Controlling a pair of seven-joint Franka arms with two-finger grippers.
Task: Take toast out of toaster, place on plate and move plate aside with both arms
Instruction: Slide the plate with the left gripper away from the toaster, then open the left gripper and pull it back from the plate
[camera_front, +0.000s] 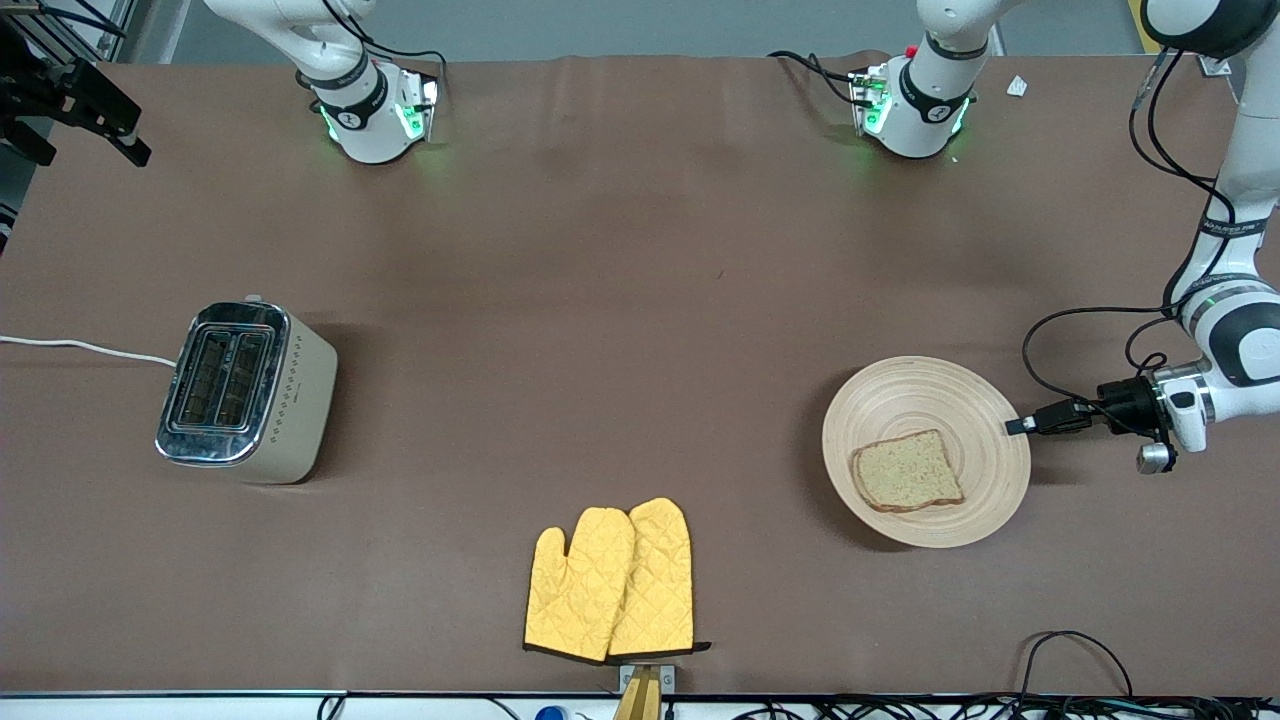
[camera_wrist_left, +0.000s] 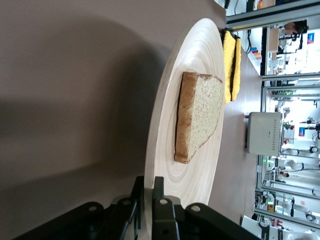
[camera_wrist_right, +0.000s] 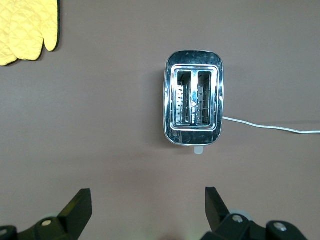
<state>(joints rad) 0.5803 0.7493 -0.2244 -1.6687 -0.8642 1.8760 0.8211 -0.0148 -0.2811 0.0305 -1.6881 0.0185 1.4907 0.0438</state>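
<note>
The round pale wooden plate (camera_front: 920, 400) lies toward the left arm's end of the table. The toast (camera_front: 907, 472) lies flat on it, on the part nearer the front camera. My left gripper (camera_front: 1018, 426) is low at the plate's rim, shut on it with one finger above and one below. In the left wrist view the plate (camera_wrist_left: 195, 55) and toast (camera_wrist_left: 200, 115) show just past the left gripper (camera_wrist_left: 149, 185). My right gripper (camera_wrist_right: 148, 200) is open and empty, high over the table near the toaster (camera_wrist_right: 194, 104).
The cream and chrome toaster (camera_front: 245, 392), its slots empty, stands toward the right arm's end with a white cord leading off the table. Two yellow quilted oven mitts (camera_front: 612, 580) lie at the table edge nearest the front camera. Black cables trail by the left wrist.
</note>
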